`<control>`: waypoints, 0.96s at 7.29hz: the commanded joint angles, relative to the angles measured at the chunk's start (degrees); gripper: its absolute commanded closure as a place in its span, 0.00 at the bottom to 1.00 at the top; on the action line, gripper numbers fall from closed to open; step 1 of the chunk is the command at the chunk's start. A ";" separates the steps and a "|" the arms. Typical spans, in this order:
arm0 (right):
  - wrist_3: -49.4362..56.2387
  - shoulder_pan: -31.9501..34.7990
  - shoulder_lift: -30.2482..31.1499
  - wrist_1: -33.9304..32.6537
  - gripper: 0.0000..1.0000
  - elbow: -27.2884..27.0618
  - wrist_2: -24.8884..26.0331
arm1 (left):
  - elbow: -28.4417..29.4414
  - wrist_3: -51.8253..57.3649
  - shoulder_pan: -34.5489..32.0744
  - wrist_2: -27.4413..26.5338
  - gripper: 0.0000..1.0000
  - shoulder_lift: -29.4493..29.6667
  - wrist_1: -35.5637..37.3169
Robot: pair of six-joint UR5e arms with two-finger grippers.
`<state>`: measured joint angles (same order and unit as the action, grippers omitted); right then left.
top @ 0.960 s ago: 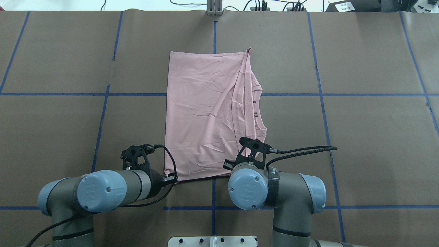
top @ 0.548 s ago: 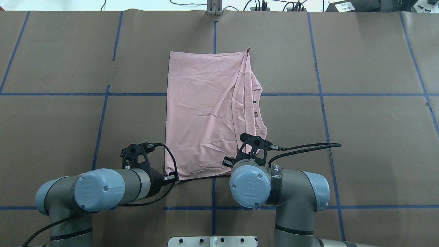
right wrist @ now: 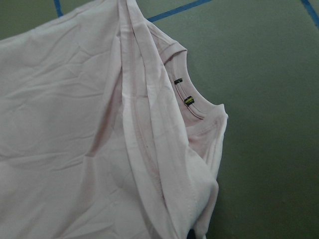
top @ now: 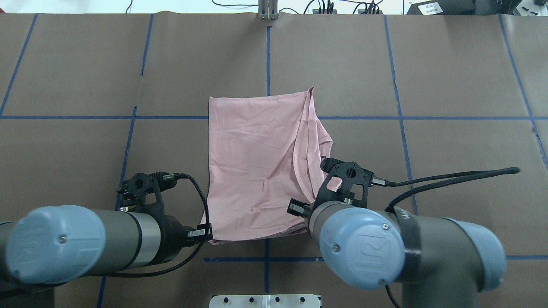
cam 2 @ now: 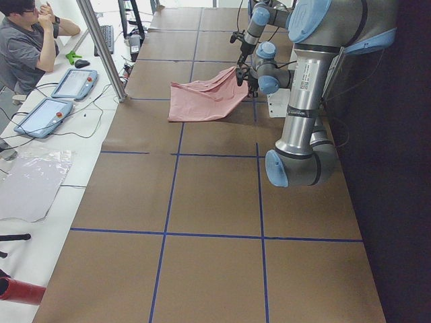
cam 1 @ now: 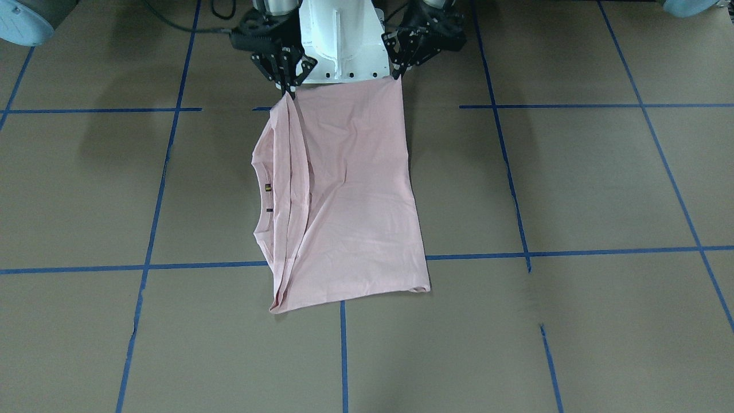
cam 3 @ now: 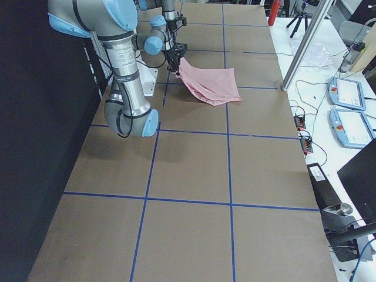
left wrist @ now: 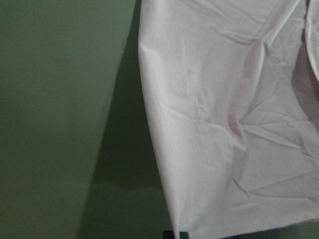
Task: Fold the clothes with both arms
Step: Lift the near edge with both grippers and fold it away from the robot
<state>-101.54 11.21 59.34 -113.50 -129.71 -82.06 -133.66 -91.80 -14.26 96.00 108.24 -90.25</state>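
Observation:
The pale pink T-shirt (top: 257, 167) lies folded lengthwise on the brown table, with its near edge lifted off the surface. The printed side is hidden. Its ribbed collar (right wrist: 192, 107) faces my right. My left gripper (cam 1: 397, 76) is shut on the near left corner of the shirt (cam 1: 350, 195). My right gripper (cam 1: 289, 93) is shut on the near right corner, by the layered fold. In the overhead view the left gripper (top: 209, 234) shows at the corner, while the right wrist hides its fingers. The far hem rests on the table. The left wrist view shows the hanging cloth (left wrist: 224, 124).
The white pedestal base (cam 1: 344, 46) stands just behind the lifted edge. Blue tape lines (top: 402, 128) cross the brown table. An operator (cam 2: 27, 40), tablets (cam 2: 67, 84) and a metal post (cam 2: 101, 47) are beyond the far table edge.
Both arms have risen and drawn back toward the robot, holding the shirt's near corners. The near edge has lifted and the far hem has slid toward the robot.

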 commanded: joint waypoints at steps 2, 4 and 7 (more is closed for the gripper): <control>-0.15 -2.51 -0.01 -6.74 1.00 -5.75 -0.21 | -6.55 0.13 0.19 1.47 1.00 3.03 10.71; 1.77 -0.07 -1.32 -4.56 1.00 -0.13 0.32 | 0.20 3.18 -3.65 0.95 1.00 5.04 10.53; 6.24 6.96 -1.51 9.31 1.00 12.51 -0.03 | 14.44 8.12 -10.95 1.21 1.00 11.99 5.91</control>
<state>-97.35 15.38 57.95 -109.73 -122.62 -81.96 -124.29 -85.33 -22.58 97.11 118.45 -81.46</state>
